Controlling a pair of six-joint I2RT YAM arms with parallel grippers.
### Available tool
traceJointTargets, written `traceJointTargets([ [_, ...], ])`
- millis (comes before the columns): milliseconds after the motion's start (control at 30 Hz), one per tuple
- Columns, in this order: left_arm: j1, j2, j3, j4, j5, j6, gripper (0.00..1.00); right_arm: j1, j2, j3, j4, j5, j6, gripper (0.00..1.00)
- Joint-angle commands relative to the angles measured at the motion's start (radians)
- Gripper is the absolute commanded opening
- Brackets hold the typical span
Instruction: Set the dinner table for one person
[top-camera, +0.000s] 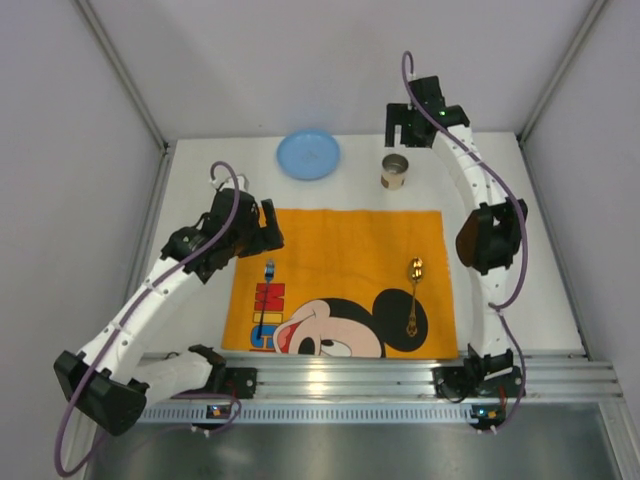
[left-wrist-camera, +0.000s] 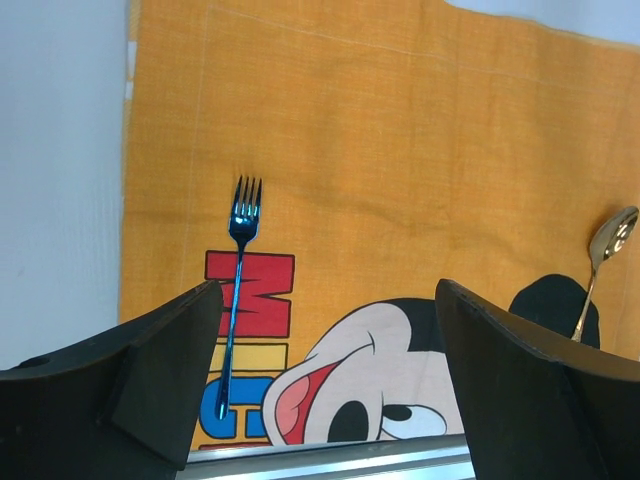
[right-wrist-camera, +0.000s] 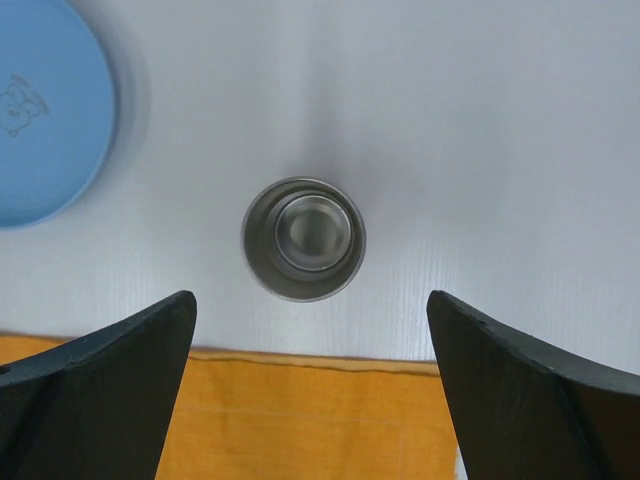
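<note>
The white dinner table (top-camera: 345, 188) carries an orange cartoon-mouse placemat (top-camera: 345, 255). A blue fork (top-camera: 267, 292) lies on the mat's left side and a gold spoon (top-camera: 413, 295) on its right side. A blue plate (top-camera: 308, 155) and a steel cup (top-camera: 395, 171) stand on the bare table behind the mat. My left gripper (top-camera: 262, 230) hovers open and empty over the mat's far left corner; the fork (left-wrist-camera: 236, 290) lies ahead of its left finger. My right gripper (top-camera: 405, 128) hangs open and empty above the cup (right-wrist-camera: 303, 239).
An aluminium rail (top-camera: 380, 375) runs along the near edge by the arm bases. Grey walls close in the left, right and back. The plate's edge (right-wrist-camera: 45, 110) shows left of the cup in the right wrist view.
</note>
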Motion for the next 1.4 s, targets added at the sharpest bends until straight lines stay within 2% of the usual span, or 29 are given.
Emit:
traceJointTargets([
  [0,0.001,-0.051,0.023,-0.037,-0.063,-0.032,0.93,-0.038,0.035,0.086,-0.020,0.013,0.034,1.00],
  [233,0.001,-0.067,0.014,-0.061,-0.114,-0.072,0.93,-0.075,0.131,0.069,-0.011,0.001,0.027,1.00],
  [433,0.001,-0.064,0.031,-0.089,-0.157,-0.091,0.93,-0.082,0.206,0.061,-0.005,-0.036,0.039,0.91],
  [467,0.001,-0.062,0.029,-0.092,-0.158,-0.098,0.93,-0.082,0.212,0.061,-0.002,-0.038,0.042,0.81],
  [533,0.001,-0.058,0.031,-0.094,-0.160,-0.105,0.93,-0.083,0.230,0.066,-0.002,-0.045,0.046,0.70],
  [567,0.001,-0.053,0.034,-0.094,-0.160,-0.108,0.93,-0.083,0.235,0.067,-0.002,-0.045,0.051,0.57],
  [600,0.003,-0.050,0.035,-0.094,-0.161,-0.108,0.93,-0.085,0.237,0.067,-0.002,-0.050,0.053,0.51],
  [700,0.001,-0.039,0.043,-0.095,-0.163,-0.108,0.93,-0.085,0.237,0.069,0.003,-0.056,0.054,0.33],
  [833,0.001,-0.024,0.049,-0.086,-0.154,-0.102,0.93,-0.092,0.238,0.073,0.009,-0.068,0.054,0.15],
  [900,0.001,-0.015,0.055,-0.077,-0.149,-0.094,0.93,-0.095,0.227,0.078,0.008,-0.075,0.057,0.01],
  [1067,0.001,-0.002,0.057,-0.060,-0.123,-0.074,0.93,-0.095,0.145,0.127,0.029,-0.137,0.073,0.00],
  [1200,0.001,0.001,0.045,-0.037,-0.097,-0.060,0.93,-0.091,-0.028,0.116,0.081,-0.174,0.086,0.00],
  [1300,0.001,0.004,0.032,-0.011,-0.071,-0.046,0.93,-0.089,-0.133,0.017,0.110,-0.196,0.108,0.00],
  [1367,0.003,0.005,0.029,0.004,-0.060,-0.036,0.93,-0.082,-0.188,-0.127,0.121,-0.188,0.106,0.00],
])
